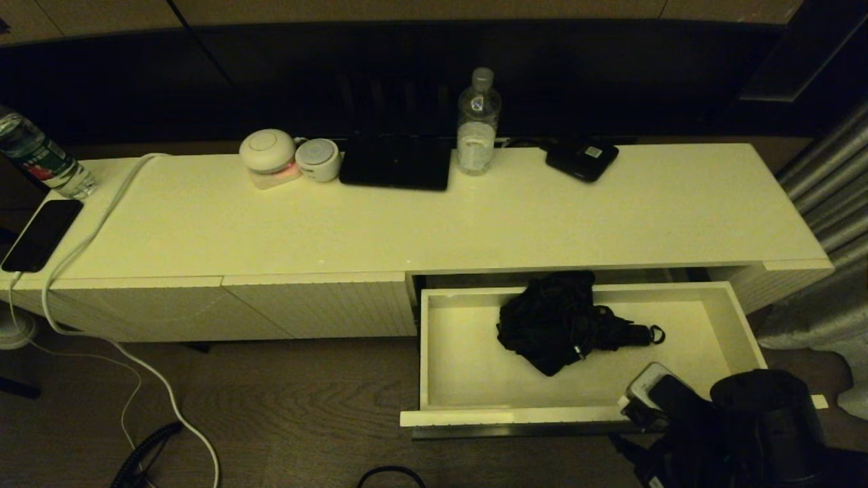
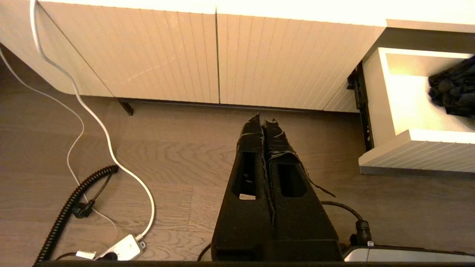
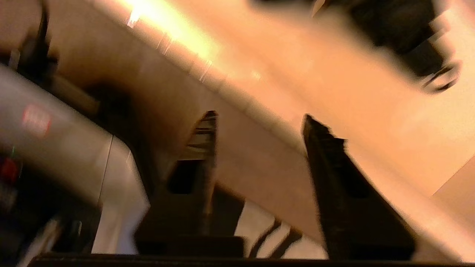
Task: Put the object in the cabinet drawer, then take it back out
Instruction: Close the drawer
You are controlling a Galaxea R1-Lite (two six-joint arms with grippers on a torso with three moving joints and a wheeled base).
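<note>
Right gripper point(image 3: 259, 118) has its two fingers spread with nothing between them, hanging just outside the front right corner of the cabinet drawer point(image 1: 434, 352). Its wrist picture is pretty smeared, so I can't say for sure whether it touches the drawer front; from the head view the arm sits low at the bottom right, overlapping that front edge.

Biggest thing around is the long cream cabinet point(image 1: 441, 224), with ribbed front panels point(image 2: 148, 55) on the left half. The drawer on the right half is pulled out, white inside. Lying in it, toward the back and roughly mid-width, is the object: a folded black umbrella point(image 1: 563, 322), crumpled fabric on the left, handle with a little loop pointing right. Nothing is gripping it.

On the cabinet top along the back: a flat black device point(image 1: 397, 163), a clear water bottle point(image 1: 478, 125) just right of it, a small black box point(image 1: 582, 159) further right, and two round white gadgets point(image 1: 285, 159) to the left. At the far left end there's another bottle point(image 1: 41, 159) and a dark phone point(image 1: 41, 234) with a white cable point(image 1: 88, 244) trailing down to the wooden floor.

Left gripper point(image 2: 264, 120) is parked low over the floor in front of the ribbed panels, fingers pressed together, holding nothing.
</note>
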